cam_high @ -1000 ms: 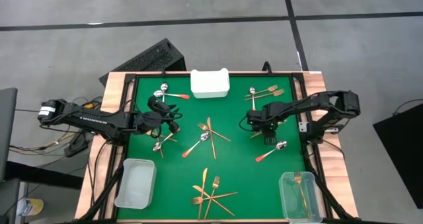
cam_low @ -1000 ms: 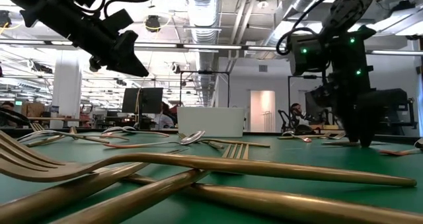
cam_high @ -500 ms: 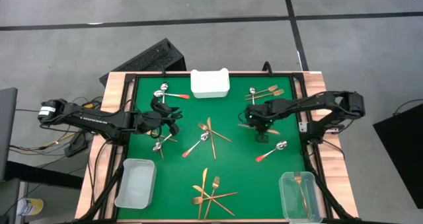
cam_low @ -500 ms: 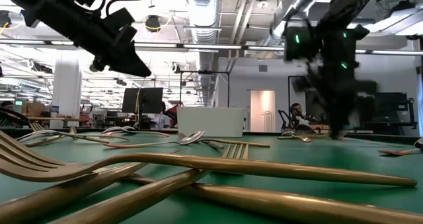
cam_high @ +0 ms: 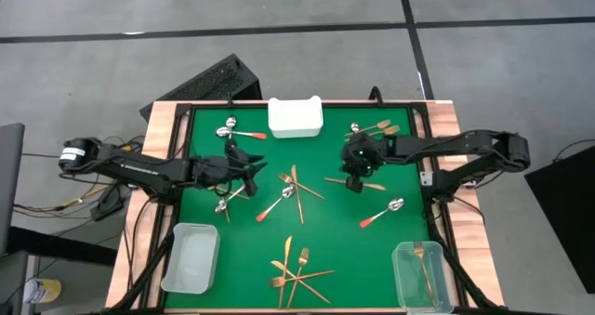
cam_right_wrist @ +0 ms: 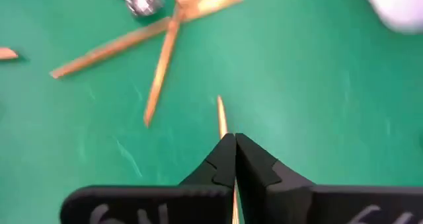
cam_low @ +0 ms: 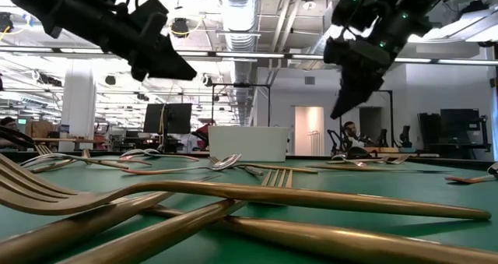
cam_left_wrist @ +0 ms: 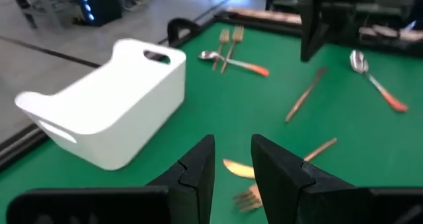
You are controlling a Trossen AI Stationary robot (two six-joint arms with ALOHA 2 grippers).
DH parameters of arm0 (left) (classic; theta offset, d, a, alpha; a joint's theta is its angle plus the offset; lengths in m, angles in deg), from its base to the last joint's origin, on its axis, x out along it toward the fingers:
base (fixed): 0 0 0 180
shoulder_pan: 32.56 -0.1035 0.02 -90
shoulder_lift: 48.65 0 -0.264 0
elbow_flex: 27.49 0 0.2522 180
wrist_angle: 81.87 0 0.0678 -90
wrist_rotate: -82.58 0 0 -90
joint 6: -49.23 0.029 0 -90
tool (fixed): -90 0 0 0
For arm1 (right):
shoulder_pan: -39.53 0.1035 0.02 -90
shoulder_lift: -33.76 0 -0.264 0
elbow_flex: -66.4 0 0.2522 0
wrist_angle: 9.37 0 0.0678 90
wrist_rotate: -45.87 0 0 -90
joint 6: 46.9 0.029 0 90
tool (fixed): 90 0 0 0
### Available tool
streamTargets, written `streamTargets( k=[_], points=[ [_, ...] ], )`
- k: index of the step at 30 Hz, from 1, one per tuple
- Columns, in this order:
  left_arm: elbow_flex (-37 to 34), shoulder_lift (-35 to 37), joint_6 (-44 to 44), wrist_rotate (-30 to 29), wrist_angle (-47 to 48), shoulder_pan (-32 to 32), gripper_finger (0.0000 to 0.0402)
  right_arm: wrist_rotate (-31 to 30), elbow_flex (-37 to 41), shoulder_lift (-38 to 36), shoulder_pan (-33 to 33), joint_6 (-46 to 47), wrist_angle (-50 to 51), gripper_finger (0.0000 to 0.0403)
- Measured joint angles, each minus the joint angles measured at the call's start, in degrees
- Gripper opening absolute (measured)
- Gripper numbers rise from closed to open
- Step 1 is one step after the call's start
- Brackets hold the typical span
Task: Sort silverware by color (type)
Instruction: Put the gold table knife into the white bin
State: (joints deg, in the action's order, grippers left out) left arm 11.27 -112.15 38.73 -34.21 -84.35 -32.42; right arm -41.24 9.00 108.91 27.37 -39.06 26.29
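Nearest us we count two clear plastic bins (cam_high: 191, 256), one holding a single gold fork (cam_high: 420, 259). Mid-table, our left gripper (cam_high: 249, 169) hangs slightly parted and empty, while our right gripper (cam_high: 353, 182) hovers empty and nearly closed above a slim gold utensil (cam_right_wrist: 221, 121). Farthest sits one white rectangular tray (cam_high: 296, 116).

Matt green cloth-like mat (cam_high: 325, 231) framed by pale wood table edging (cam_high: 156, 134). Polished gold metal forks (cam_high: 293, 270); spoon (cam_high: 381, 213) with shiny silver bowl and red handle. Opaque white plastic tray (cam_high: 296, 116); clear plastic bins (cam_high: 190, 257).
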Motion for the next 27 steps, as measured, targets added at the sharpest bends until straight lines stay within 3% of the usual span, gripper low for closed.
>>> streamTargets(
  k=[4, 9, 14, 27],
  points=[
    [0.0, -3.78, -0.04, -0.67, -0.77, 0.0, 0.0088, -0.2, 0.0, 0.12, 0.37, 2.26, 7.82, 0.0074],
    [0.0, -8.1, 1.55, -1.87, -4.0, -0.34, 0.0088, -1.05, 0.0, 2.22, 2.3, 2.86, 9.93, 0.0112],
    [0.0, -9.82, 2.34, -1.89, -5.57, -0.33, 0.0088, -8.19, 0.0, 6.78, 5.05, 2.88, 8.41, 0.0131],
    [0.0, -9.21, 5.41, -2.13, -5.11, -0.02, 0.0088, -10.74, 13.12, 9.97, 7.27, 10.97, -17.89, 0.0127]
  ],
)
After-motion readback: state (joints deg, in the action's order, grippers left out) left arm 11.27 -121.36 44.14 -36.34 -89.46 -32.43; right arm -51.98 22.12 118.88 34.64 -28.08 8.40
